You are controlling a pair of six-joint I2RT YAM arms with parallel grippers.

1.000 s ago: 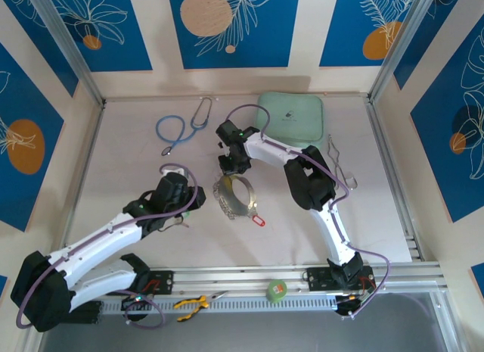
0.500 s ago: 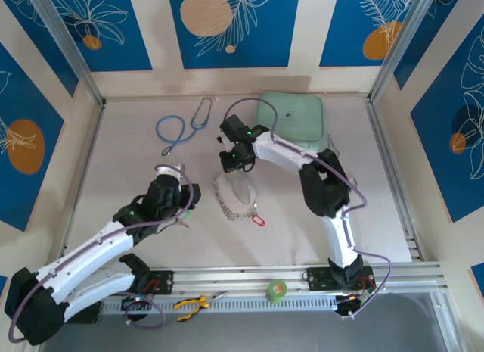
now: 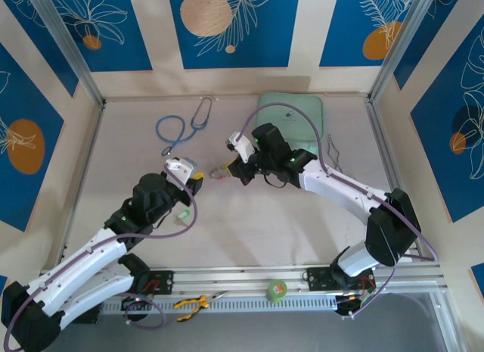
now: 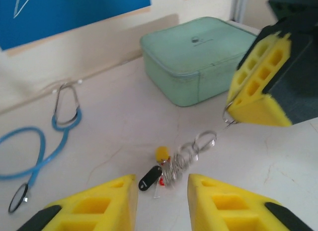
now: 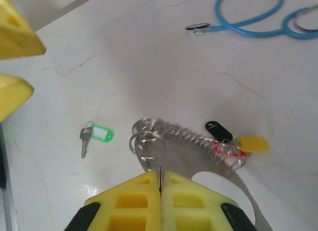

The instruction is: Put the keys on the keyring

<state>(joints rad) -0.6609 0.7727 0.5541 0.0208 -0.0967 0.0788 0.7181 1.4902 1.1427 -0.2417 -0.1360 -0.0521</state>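
The keyring [image 5: 193,137] is a silvery coiled loop, and my right gripper [image 5: 160,183] is shut on its thin metal edge and holds it above the table. Black [image 5: 217,129], red [image 5: 222,148] and yellow [image 5: 253,144] tagged keys hang on its far end. A key with a green tag [image 5: 101,134] lies loose on the table. In the left wrist view the keyring [image 4: 191,150] dangles from the right gripper's fingers [image 4: 258,87], just ahead of my left gripper [image 4: 161,193], which is open and holds nothing. From above, the left gripper [image 3: 195,178] faces the right gripper [image 3: 233,169] with the keyring [image 3: 218,172] between them.
A blue stethoscope [image 3: 181,129] lies at the back left. A mint-green case [image 3: 291,113] sits at the back, right of centre. A roll of tape [image 3: 277,290] and yellow-handled pliers [image 3: 193,303] rest on the front rail. Metal frame posts border the table on both sides.
The right gripper has shut on the keyring and lifted it off the table, so the loop now hangs bunched up. The left gripper has moved up. The green-tagged key stays on the table.
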